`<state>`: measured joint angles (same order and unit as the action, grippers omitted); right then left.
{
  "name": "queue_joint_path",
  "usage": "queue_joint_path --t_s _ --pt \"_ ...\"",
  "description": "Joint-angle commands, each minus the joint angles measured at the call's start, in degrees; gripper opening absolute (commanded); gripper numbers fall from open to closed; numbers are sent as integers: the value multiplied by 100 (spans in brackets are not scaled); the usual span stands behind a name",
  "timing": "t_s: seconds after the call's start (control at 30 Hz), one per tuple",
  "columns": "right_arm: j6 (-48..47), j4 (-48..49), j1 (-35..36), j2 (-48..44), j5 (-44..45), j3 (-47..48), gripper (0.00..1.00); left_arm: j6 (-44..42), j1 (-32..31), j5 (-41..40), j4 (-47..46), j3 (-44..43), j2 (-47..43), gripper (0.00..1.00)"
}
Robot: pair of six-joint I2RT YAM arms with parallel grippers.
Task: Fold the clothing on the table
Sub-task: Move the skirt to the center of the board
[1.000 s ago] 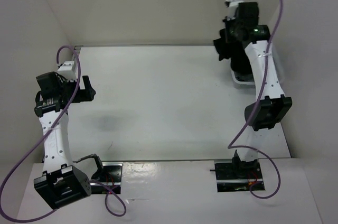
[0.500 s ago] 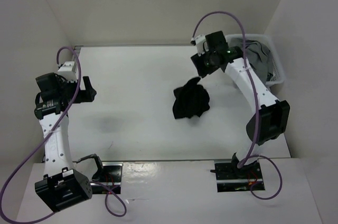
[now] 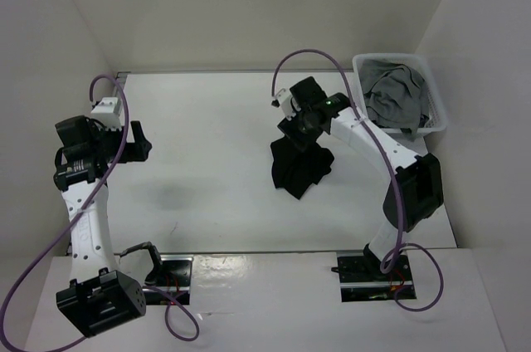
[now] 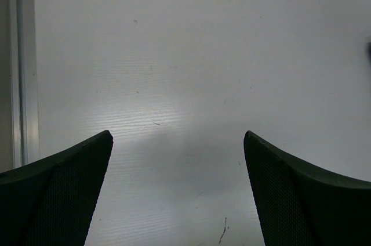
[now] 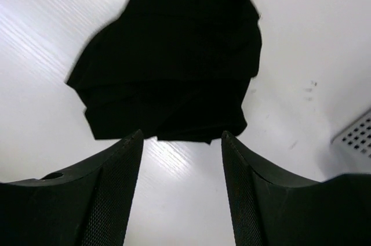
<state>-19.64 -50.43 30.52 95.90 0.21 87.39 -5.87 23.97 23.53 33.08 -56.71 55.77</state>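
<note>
The black clothing (image 3: 299,167) lies crumpled in a heap on the white table (image 3: 216,119), right of the middle. My right gripper (image 3: 300,132) hovers just over its far edge. In the right wrist view the clothing (image 5: 168,60) sits beyond the open gripper (image 5: 181,136), and only bare table shows between the fingers (image 5: 110,188). My left gripper (image 3: 139,139) stands wide open over the left side of the table, far from the cloth. In its own view the left gripper (image 4: 178,136) holds nothing.
A white plastic basket (image 3: 433,103) holding a grey garment (image 3: 397,95) stands at the back right; its corner (image 5: 356,136) shows in the right wrist view. A metal rail (image 4: 23,66) runs along the table's edge beside the left gripper. Walls enclose the table.
My right arm swung from the basket toward the middle of the table, its jaws opened, and the black clothing now lies on the table. The left arm stayed put.
</note>
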Motion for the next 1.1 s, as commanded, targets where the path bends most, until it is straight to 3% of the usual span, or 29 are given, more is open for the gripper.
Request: queue_joint_path --t_s 0.0,0.2,0.5,0.57,0.73,0.83,0.9,1.07 --pt "-102 314 173 -28 611 -564 61 -81 38 187 -30 63 -136 100" --pt "82 1228 173 280 1244 -1453 57 -81 38 187 -30 63 -136 100" --pt "188 1607 -19 570 1148 -1209 57 -134 38 187 -30 63 -136 100" --pt "258 1659 -282 570 930 -1059 57 -134 38 187 -30 63 -136 100" --pt "460 1090 -1442 825 -589 -50 57 -379 38 494 75 125 -22 100" --pt "514 738 -2032 931 -1443 207 57 -617 -356 750 285 -41 337 100" --pt "514 737 -2173 783 -1655 34 58 -731 -1137 417 514 -471 785 100" --pt "382 790 -2104 474 -1972 -460 59 -898 -2254 82 700 -1044 1585 100"
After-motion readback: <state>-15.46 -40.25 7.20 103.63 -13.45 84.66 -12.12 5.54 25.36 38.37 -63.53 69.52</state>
